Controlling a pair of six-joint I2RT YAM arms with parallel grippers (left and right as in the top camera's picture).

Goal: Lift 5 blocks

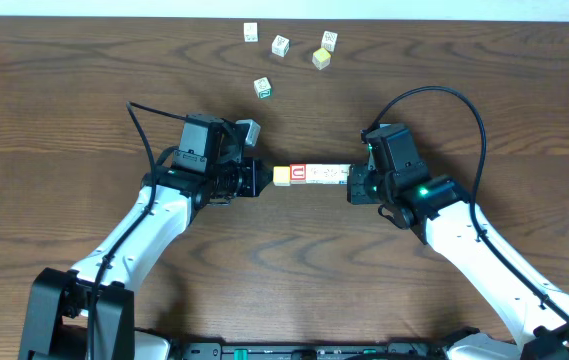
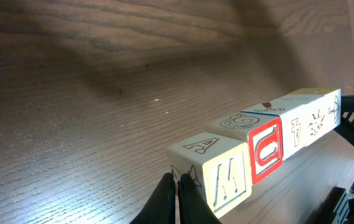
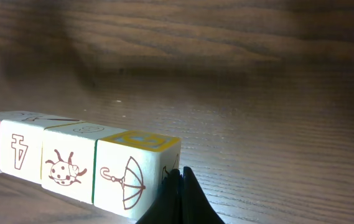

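Several blocks lie end to end in one straight row between my two grippers. The yellow-orange block is at the left end, followed by the red-bordered block and then whitish ones. My left gripper is shut, its closed tips pressing the end block with the M face. My right gripper is shut too, its tips against the umbrella block. The ladybird block sits beside that one. The row is off the table.
Loose cubes sit at the back of the wooden table: white ones, a pale yellow one, and a green-bordered cube closer to the arms.
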